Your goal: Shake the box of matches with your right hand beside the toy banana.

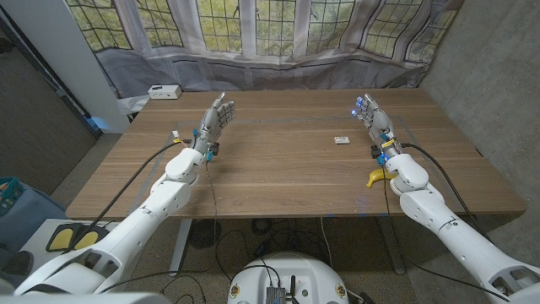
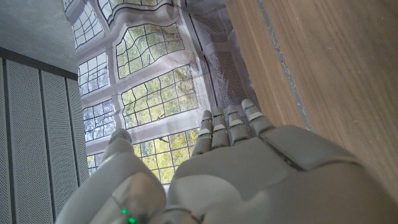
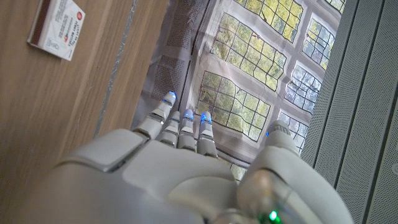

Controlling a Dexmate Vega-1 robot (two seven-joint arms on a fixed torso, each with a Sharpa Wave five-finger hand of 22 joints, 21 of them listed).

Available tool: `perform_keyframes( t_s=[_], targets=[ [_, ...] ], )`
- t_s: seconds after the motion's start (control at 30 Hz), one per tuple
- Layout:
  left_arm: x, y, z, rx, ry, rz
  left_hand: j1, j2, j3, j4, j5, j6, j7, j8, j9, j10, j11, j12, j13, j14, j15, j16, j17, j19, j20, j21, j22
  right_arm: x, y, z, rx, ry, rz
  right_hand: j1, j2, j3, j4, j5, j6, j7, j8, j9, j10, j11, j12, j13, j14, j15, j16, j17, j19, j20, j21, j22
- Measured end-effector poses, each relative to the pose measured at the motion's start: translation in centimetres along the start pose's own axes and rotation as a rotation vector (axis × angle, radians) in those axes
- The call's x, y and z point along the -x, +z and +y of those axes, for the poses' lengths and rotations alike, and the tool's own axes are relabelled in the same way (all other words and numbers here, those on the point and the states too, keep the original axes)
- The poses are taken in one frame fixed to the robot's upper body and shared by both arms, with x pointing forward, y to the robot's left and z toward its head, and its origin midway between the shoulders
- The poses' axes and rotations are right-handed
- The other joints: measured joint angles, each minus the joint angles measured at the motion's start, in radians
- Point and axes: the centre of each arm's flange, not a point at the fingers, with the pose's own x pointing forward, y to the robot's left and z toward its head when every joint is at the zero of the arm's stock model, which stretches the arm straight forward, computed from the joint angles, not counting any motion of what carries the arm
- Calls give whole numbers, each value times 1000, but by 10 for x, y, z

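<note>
A small white box of matches [image 1: 342, 139] with red print lies on the wooden table [image 1: 287, 169], right of centre; in the right wrist view the box of matches [image 3: 57, 28] sits off to the side of my fingers. The yellow toy banana [image 1: 378, 176] lies near the table's front right, partly hidden behind my right forearm. My right hand [image 1: 372, 116] is raised above the table with fingers straight and apart, holding nothing, a short way right of the box. My left hand [image 1: 214, 121] is raised likewise on the left side, empty.
A white box [image 1: 164, 91] sits at the table's far left corner. A curtain printed with window panes [image 1: 278, 34] hangs behind the table. Cables run along both forearms. Bare wood lies between the two hands.
</note>
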Motion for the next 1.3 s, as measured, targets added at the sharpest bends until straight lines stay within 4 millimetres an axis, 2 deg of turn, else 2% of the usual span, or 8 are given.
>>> perform_keyframes(
  t_s=[0.17, 0.23, 0.47, 0.5, 0.8, 0.9, 1.13, 1.3],
  targets=[
    [-3, 1, -6, -9, 0, -4, 0, 0, 0, 0, 0, 8, 3, 0, 0, 7, 0, 4, 0, 9, -1, 0, 0, 10, 1, 4, 0, 5, 6, -8, 30, -3, -11, 22, 4, 8, -7, 0, 0, 0, 0, 0, 11, 0, 0, 0, 4, -4, 0, 0, 9, -2, 0, 0],
    [-3, 2, -9, -7, -2, -6, 0, 0, 0, 0, 0, 16, 2, 0, 0, 13, 2, 4, 0, 17, -3, 0, 0, 10, 0, 4, 0, 6, 7, -10, 39, -5, -15, 22, 4, 9, -8, 0, 4, 4, 0, 0, 18, -8, 0, 0, 7, -7, 0, 0, 13, 2, 0, 0],
    [-2, 8, -15, -8, -16, -17, 5, 5, 0, 0, 0, 16, 2, 0, 4, 13, 2, 4, 0, 17, -4, 0, 0, 13, 3, 4, 0, 8, 12, -12, 96, -22, -25, 63, 5, 23, -22, 2, 23, -9, 0, 0, 42, -13, 4, 0, 33, -8, 4, 0, 18, 7, 0, 0],
    [-1, 9, -15, -10, -18, -17, 5, 5, 0, 0, 0, 16, 2, 0, 5, 13, 1, 4, 0, 17, -4, 0, 0, 13, 3, 4, 0, 10, 21, -14, 121, -15, -39, 70, 12, 26, -25, 4, 27, -13, 0, 0, 45, -16, 4, 0, 34, -9, 4, 0, 18, 7, 0, 0],
    [4, 13, -14, -10, -8, -26, 5, 5, 4, -4, 0, 25, 0, 0, 5, 23, -9, 4, 0, 22, -8, 0, 0, 13, 3, 4, 0, 10, 25, -15, 207, -29, -44, 159, 27, 68, -41, 14, 52, -37, 8, 0, 65, -36, 4, 0, 39, -14, 4, -3, 18, 7, -7, 0],
    [7, 18, -13, -16, 0, -51, 5, 5, 4, -4, 0, 30, -5, 0, 5, 27, -13, 4, 0, 22, -8, 0, 0, 13, 3, 4, 0, 8, 33, -14, 246, -24, -55, 187, 26, 79, -43, 15, 52, -37, 8, 0, 70, -41, 4, 0, 39, -14, 1, -3, 18, 7, -15, 0],
    [11, 22, -11, -24, 6, -74, 10, 10, 4, -4, 0, 41, -5, 0, 5, 38, -13, 4, 0, 30, -9, 0, 0, 13, 3, -1, 0, 7, 37, -14, 328, -37, -47, 257, 14, 103, -50, 15, 57, -43, 8, 0, 76, -67, 4, 0, 46, -22, -4, -8, 22, 11, -21, 0],
    [12, 25, -11, -29, 9, -96, 10, 10, 4, -4, 0, 52, -5, 0, 5, 41, -16, 4, 0, 34, -13, 0, 0, 13, 3, -1, 0, 4, 43, -12, 388, -34, -49, 320, -3, 122, -47, 15, 48, -74, 8, 0, 76, -107, -2, 0, 56, -20, -8, -8, 23, 12, -22, 0]
  ],
)
